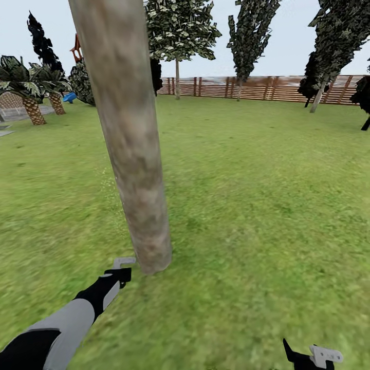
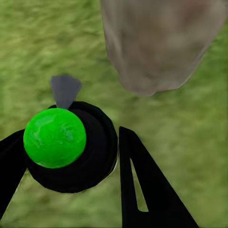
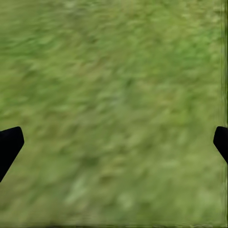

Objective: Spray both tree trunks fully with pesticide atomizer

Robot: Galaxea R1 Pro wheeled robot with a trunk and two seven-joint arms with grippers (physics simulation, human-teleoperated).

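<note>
A: What does the left gripper [image 2: 71, 161] have?

B: It is closed around the pesticide atomizer [image 2: 71, 147], a black round body with a bright green ball on top and a grey nozzle. The black fingers [image 2: 142, 185] stand on either side of the body. In the head view the left gripper [image 1: 122, 268] is just beside the foot of the tree trunk [image 1: 134, 154], low over the grass.

A: Which way does the atomizer point?

B: Seen from the left wrist, the grey nozzle aims forward over the lawn, passing beside the base of the trunk rather than straight at it. Its long axis I cannot tell from there; the camera looks down onto its top.

A: And the right gripper [image 3: 114, 142]?

B: Spread wide, with only grass between the two black tips. The head view shows it [image 1: 313, 355] low at the lawn's near edge, well apart from the trunk.

A: The surroundings?

B: The floor [image 1: 257, 205] is blurry green grass, running back to a brown slatted fence [image 1: 246, 88]. Tall trees [image 1: 180, 31] with dark jagged foliage stand along it, palms [image 1: 31, 87] at the far left, under a pale sky.
</note>
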